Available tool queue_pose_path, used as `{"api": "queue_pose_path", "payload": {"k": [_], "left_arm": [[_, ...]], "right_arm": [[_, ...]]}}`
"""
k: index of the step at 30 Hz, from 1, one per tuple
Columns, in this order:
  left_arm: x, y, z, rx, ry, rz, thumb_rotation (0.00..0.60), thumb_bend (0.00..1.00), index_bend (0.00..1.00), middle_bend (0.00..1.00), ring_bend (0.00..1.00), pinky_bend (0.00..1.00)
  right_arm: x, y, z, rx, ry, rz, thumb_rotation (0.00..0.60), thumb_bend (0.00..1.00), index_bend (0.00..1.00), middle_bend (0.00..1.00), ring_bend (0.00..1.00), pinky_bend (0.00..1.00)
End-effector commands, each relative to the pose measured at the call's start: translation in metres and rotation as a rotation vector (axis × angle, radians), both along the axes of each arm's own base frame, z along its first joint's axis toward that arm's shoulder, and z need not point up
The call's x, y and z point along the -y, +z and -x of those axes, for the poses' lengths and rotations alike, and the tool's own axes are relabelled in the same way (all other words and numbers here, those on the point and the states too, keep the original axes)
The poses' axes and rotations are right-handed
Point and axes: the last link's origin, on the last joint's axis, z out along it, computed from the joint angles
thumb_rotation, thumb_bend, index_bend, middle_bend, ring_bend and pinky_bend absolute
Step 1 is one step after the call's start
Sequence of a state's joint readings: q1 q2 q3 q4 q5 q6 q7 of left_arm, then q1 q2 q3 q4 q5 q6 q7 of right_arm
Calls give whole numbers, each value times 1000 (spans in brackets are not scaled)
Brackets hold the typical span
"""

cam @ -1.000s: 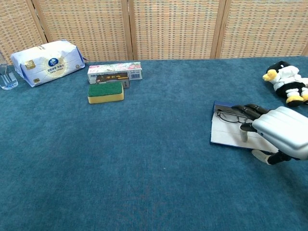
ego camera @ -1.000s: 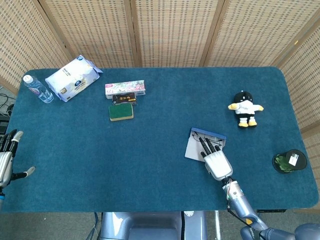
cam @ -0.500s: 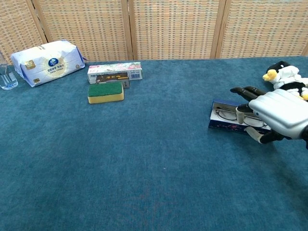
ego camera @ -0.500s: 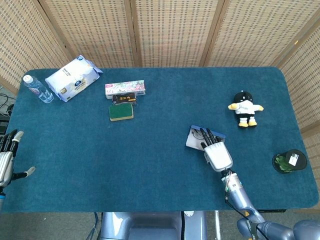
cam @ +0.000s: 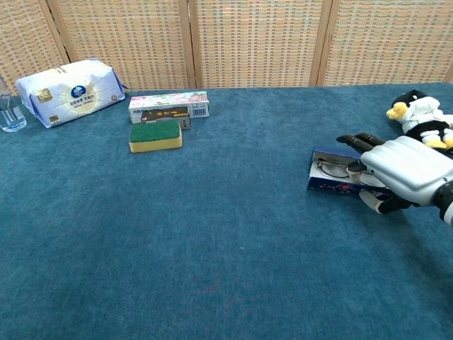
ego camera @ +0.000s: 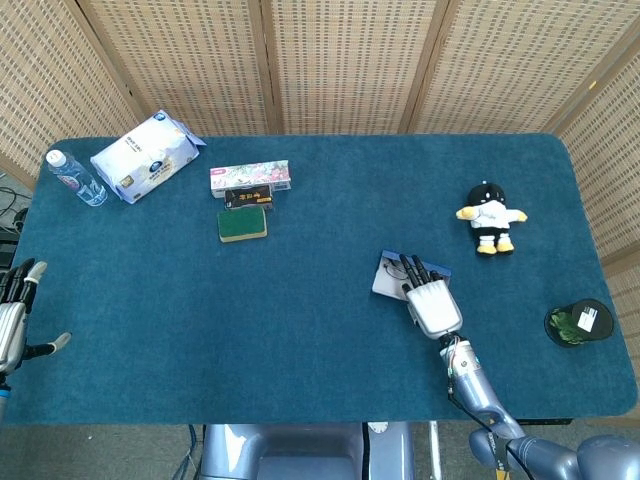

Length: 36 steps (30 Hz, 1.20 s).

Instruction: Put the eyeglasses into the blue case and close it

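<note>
The blue case [ego camera: 392, 277] lies right of the table's middle, its near wall [cam: 331, 185] raised. The eyeglasses [cam: 334, 168] rest inside it, with dark thin frames. My right hand [cam: 405, 168] reaches over the case's right end, dark fingers stretched above the case and thumb low at its front, holding that end. From above, the right hand [ego camera: 432, 302] covers the case's near right corner. Over the table's left edge my left hand [ego camera: 12, 318] hangs with its fingers spread and nothing in it.
A penguin plush [ego camera: 488, 218] sits at the right, close behind the hand in the chest view. A dark cup [ego camera: 578, 322] stands near the right edge. A green sponge [cam: 155, 135], flat boxes [cam: 168, 105], a tissue pack [cam: 69, 89] and a bottle [ego camera: 75, 178] stand far left.
The case lay flat with its pale lining showing; now its near wall stands up around the eyeglasses. My right hand has moved up and slightly away. The left hand has not moved.
</note>
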State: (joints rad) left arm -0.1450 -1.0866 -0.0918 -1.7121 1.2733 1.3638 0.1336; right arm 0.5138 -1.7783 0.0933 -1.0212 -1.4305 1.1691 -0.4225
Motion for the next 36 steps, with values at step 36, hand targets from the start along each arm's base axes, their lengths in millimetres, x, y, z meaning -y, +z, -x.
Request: {"api": "queue_pose_path", "payload": {"k": [36], "left_arm": [[1,-3,-1,-12,-2,9,600,0,0,0,0,0]], "right_arm": [[-77,46,3,52,179,-96,600,569,712,89,0,115]]}}
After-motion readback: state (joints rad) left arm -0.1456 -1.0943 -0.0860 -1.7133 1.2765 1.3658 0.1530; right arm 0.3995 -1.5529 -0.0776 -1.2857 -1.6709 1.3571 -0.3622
